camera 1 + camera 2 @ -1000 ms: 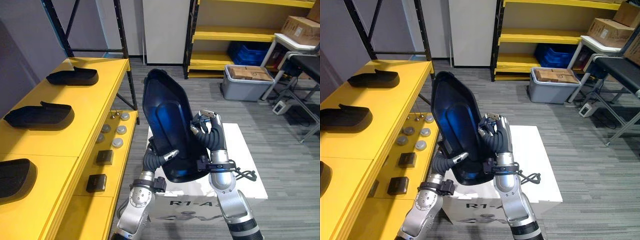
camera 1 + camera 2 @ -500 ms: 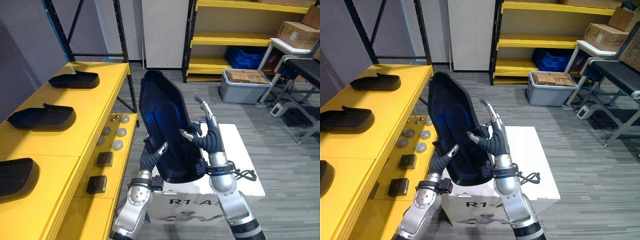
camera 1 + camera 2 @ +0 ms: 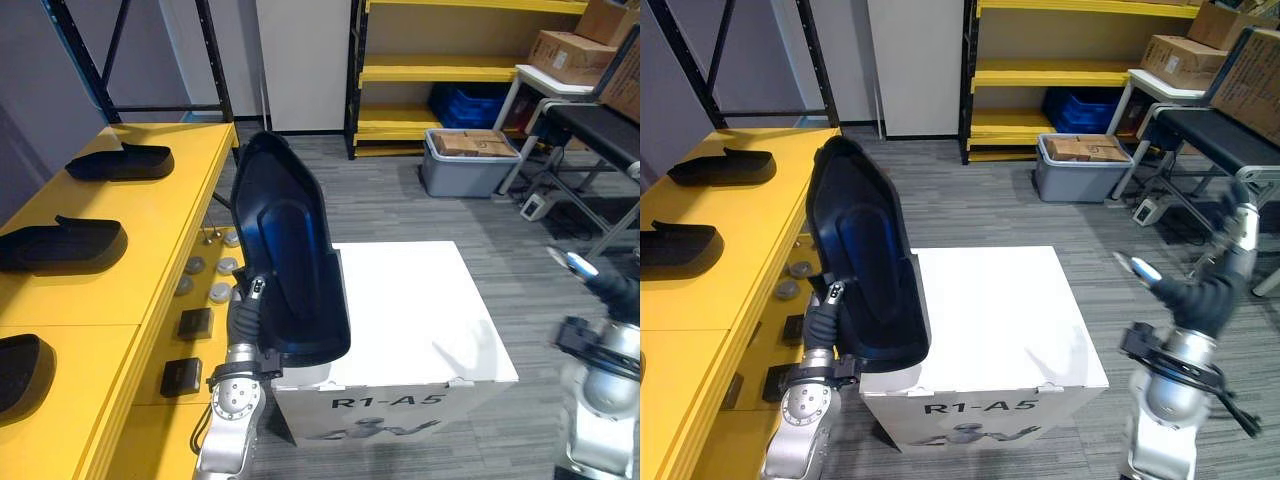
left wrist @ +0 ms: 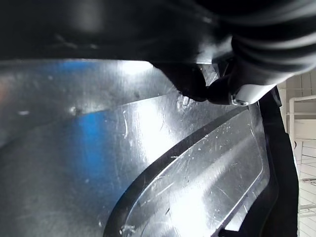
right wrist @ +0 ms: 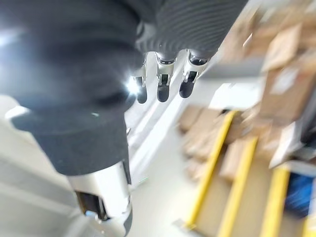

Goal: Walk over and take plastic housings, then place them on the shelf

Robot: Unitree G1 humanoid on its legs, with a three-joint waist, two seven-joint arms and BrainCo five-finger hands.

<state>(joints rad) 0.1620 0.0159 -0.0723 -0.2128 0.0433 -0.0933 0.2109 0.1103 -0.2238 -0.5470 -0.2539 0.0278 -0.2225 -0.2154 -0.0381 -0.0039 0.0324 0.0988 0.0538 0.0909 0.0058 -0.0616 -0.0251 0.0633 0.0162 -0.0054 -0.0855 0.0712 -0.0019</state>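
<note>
Bare shelf (image 3: pixel 170 200) room between housings (image 3: pixel 60 245); white box (image 3: pixel 410 300) alongside.

The marking "R1-A5" is printed in dark characters on the front face of the white box (image 3: pixel 410 310). Print on the cardboard boxes (image 3: pixel 565 45) cannot be read.

Glossy, scuffed black plastic housing (image 3: pixel 285 250); smooth matt white box (image 3: pixel 400 300).
</note>
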